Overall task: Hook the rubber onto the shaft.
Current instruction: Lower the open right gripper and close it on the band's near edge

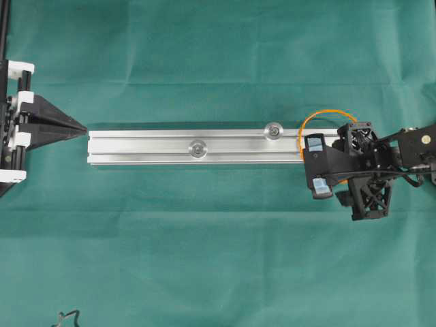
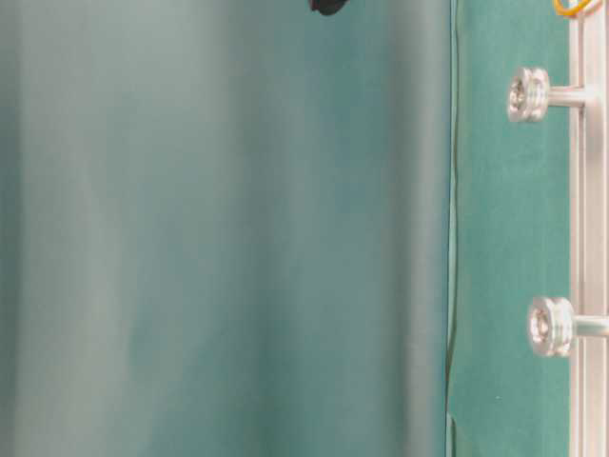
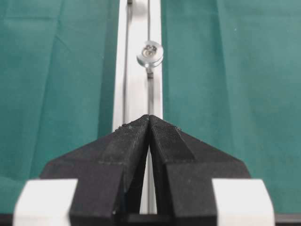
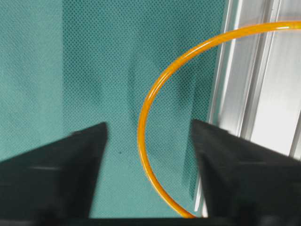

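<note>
A: Two shafts stand up from the long rail (image 1: 197, 146), one (image 1: 198, 148) near the middle and one (image 1: 274, 130) toward three o'clock of it, seen from overhead.

B: And the rubber band (image 1: 327, 116)?

A: At the three o'clock end of the rail. Its orange arc curves over the rail's far edge onto the green worktop (image 1: 204, 259); the rest is hidden under the right gripper (image 1: 319, 165).

B: Do the fingers hold it?

A: No. In the right wrist view the band (image 4: 146, 113) runs between the two dark fingers (image 4: 56, 174), with a gap on each side. They stand apart, touching nothing I can see.

B: The left side?

A: The left gripper (image 1: 80, 128) sits at the nine o'clock end of the rail, just off its end. Its wrist view shows the fingers (image 3: 129, 141) pressed together at the tips, empty, pointing along the rail toward the nearer shaft (image 3: 150, 53).

B: The low side view?

A: Both shafts (image 2: 529, 94) stick out sideways from the rail, a scrap of orange (image 2: 569, 9) at the top corner.
</note>
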Tool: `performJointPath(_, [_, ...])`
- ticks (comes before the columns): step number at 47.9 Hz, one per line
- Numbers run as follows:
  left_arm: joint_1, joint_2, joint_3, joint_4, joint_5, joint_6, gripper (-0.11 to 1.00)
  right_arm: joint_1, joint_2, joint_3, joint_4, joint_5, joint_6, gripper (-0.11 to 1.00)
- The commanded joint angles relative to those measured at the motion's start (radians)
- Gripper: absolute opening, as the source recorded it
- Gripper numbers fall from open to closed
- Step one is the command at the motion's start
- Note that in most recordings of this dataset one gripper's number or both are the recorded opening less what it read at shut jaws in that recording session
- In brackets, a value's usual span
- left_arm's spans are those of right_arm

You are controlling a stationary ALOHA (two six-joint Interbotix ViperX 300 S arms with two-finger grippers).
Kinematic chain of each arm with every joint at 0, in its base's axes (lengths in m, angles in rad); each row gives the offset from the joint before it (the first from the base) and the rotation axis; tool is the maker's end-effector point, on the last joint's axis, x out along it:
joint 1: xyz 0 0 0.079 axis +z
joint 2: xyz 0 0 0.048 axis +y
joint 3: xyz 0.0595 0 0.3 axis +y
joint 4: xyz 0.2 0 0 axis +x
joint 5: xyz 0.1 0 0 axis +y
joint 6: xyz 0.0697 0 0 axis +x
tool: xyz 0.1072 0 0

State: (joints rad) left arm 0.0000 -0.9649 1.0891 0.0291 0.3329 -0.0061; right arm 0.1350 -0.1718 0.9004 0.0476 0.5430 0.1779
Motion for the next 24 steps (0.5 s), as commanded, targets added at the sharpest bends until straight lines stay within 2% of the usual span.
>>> performJointPath(1, [0.003, 0.008, -0.032, 0.003, -0.006, 0.000, 0.02, 0.003, -0.008, -0.008, -0.002, -0.008, -0.002, 0.53])
performJointPath(6, [0.002, 0.008, -0.032, 0.003, -0.006, 0.000, 0.02, 0.003, -0.008, -0.008, -0.003, -0.008, -0.002, 0.26])
performJointPath(11, [0.003, 0.008, -0.032, 0.003, -0.006, 0.000, 0.02, 0.003, -0.008, -0.008, -0.003, -0.008, -0.002, 0.07])
performJointPath(24, [0.003, 0.008, -0.032, 0.003, -0.006, 0.000, 0.02, 0.002, -0.008, -0.011, -0.003, -0.008, -0.002, 0.07])
